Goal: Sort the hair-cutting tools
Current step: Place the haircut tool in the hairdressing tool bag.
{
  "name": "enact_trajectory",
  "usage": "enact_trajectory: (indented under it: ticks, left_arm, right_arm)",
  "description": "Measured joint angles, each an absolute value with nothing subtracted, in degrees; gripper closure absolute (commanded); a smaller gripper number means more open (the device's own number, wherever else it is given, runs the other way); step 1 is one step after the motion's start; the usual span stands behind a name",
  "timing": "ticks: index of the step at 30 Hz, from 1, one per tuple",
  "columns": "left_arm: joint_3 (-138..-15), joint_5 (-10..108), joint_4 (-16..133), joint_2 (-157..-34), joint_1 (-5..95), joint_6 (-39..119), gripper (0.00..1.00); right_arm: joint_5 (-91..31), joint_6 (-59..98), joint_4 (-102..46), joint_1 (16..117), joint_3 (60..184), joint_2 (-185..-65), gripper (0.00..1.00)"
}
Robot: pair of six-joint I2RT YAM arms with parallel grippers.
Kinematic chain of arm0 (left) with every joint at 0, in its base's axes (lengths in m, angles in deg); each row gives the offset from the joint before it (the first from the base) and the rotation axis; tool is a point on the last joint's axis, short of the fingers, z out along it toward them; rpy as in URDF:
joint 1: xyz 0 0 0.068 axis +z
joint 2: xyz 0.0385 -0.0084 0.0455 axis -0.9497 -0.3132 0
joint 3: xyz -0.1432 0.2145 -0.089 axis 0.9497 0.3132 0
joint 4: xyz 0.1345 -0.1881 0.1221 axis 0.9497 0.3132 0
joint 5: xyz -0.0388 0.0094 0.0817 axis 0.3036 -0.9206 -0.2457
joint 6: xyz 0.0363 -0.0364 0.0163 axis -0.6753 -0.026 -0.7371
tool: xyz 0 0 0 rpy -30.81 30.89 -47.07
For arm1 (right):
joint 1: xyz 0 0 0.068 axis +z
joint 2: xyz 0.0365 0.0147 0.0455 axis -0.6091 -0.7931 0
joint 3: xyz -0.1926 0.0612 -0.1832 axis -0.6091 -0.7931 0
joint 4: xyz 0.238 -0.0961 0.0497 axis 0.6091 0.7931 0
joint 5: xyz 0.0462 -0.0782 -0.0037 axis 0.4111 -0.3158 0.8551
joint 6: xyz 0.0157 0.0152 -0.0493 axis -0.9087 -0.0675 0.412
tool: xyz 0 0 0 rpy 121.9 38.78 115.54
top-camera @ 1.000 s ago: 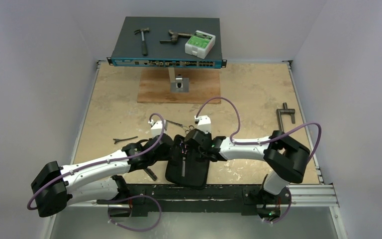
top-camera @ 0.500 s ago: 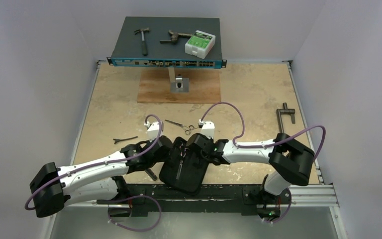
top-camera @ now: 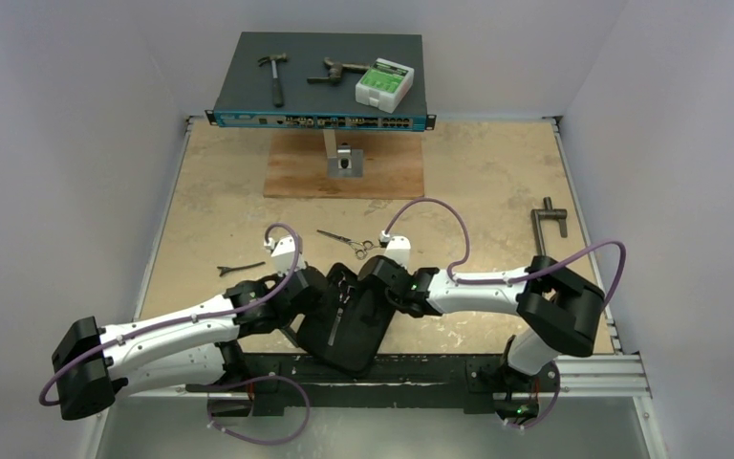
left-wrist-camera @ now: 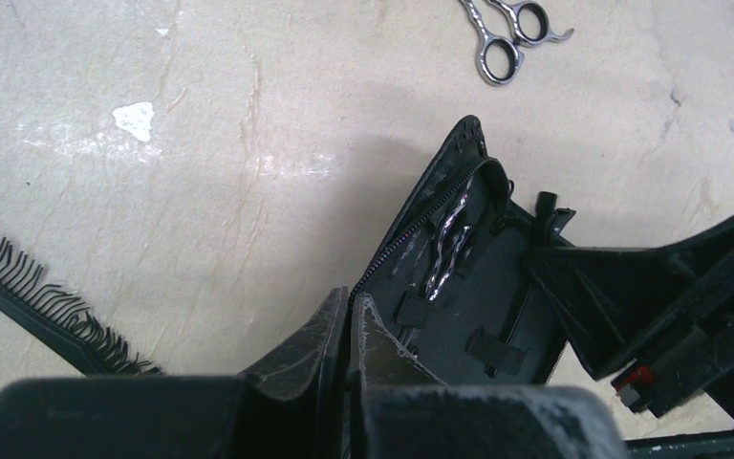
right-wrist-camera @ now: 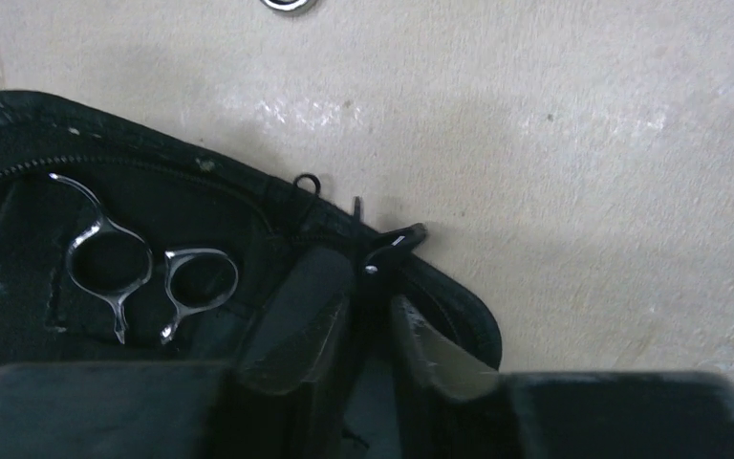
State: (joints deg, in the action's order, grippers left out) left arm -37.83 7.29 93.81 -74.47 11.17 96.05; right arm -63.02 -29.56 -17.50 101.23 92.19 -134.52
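The loose scissors (top-camera: 344, 239), flat on the surface (top-camera: 478, 182) at twelve o'clock of the case (top-camera: 358, 330), look stiff, thin and slick, best pinched across the pivot; the left pincer (left-wrist-camera: 349, 306) is clamped on the case rim, the right pincer (right-wrist-camera: 368, 306) slightly parted.

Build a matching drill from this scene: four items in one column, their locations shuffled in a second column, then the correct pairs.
Items
1. hammer
2. hair clip
3. grey T-shaped bar
4. scissors in the right wrist view

Locations
A. inside the open black case
B. on the table, near its right edge
C. on the dark box at the back
D. on the table, left of the case

Pairs: 1-C, 2-D, 3-B, 4-A
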Motion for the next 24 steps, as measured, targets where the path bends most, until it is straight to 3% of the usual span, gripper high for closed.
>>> enact_trajectory:
  ticks: [3,9,13,18,24]
  left_arm:
    - [-37.83,6.42,94.57,-74.54,10.99,96.51,1.00]
    - [-37.83,5.13,95.07,-75.28,10.80,96.55,1.00]
    - [-37.85,4.08,95.91,-75.48,10.54,96.66,1.00]
    - [-38.38,3.18,96.58,-76.92,10.54,97.78,1.00]
    - [-41.07,2.75,96.93,-79.92,10.54,98.17,1.00]
  right_arm:
    - [-61.71,-29.23,-15.80,101.27,92.19,-133.80,0.62]
    - [-61.21,-28.32,-12.69,101.27,92.38,-130.12,0.50]
    - [-61.87,-27.57,-11.05,101.27,92.76,-126.78,0.50]
    - [-62.30,-27.40,-11.58,101.03,90.57,-121.23,0.62]
    - [-61.30,-27.35,-14.35,100.66,85.13,-120.94,0.61]
